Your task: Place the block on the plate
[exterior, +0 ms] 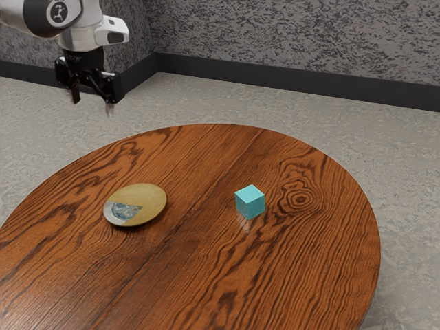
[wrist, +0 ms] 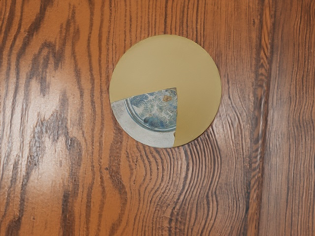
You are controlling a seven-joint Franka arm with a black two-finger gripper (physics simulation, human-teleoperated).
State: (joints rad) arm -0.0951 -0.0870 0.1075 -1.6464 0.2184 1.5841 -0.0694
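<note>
High over the far left part of the table, my black gripper (exterior: 92,106) stands open in the exterior view, its two fingers apart with nothing between them. The plate (exterior: 148,199), yellow-tan with a grey and blue patterned wedge, lies on the table, lower than my hand. A small turquoise block (exterior: 250,202) sits on the wood apart from the plate, toward the exterior view's right. In the wrist view the round plate (wrist: 194,78) lies flat on the wood, with nothing on it.
The round brown wooden table (exterior: 199,289) has a curved edge, with grey floor (exterior: 405,158) around it. A grey wall with a dark baseboard (exterior: 295,87) stands behind.
</note>
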